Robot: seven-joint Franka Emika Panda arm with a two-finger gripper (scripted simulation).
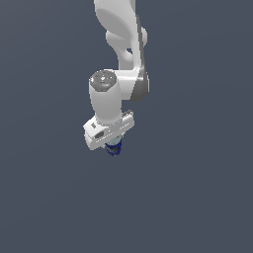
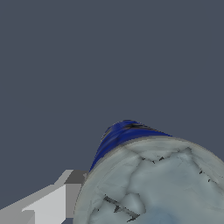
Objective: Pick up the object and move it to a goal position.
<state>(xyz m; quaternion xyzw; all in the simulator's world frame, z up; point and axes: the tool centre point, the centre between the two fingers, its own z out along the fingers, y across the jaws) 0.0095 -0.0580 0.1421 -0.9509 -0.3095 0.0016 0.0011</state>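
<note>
1. The gripper (image 1: pixel 113 144) points down; its fingers look closed around the can (image 1: pixel 114 147), though the exterior view hides the contact itself.
2. In the wrist view the can's pale top (image 2: pixel 157 188) fills the frame right under the hand, with one finger (image 2: pixel 52 203) beside it.
3. No goal marker is visible. I judge the carry should be slow and the wrist level, so the can does not slip.
</note>
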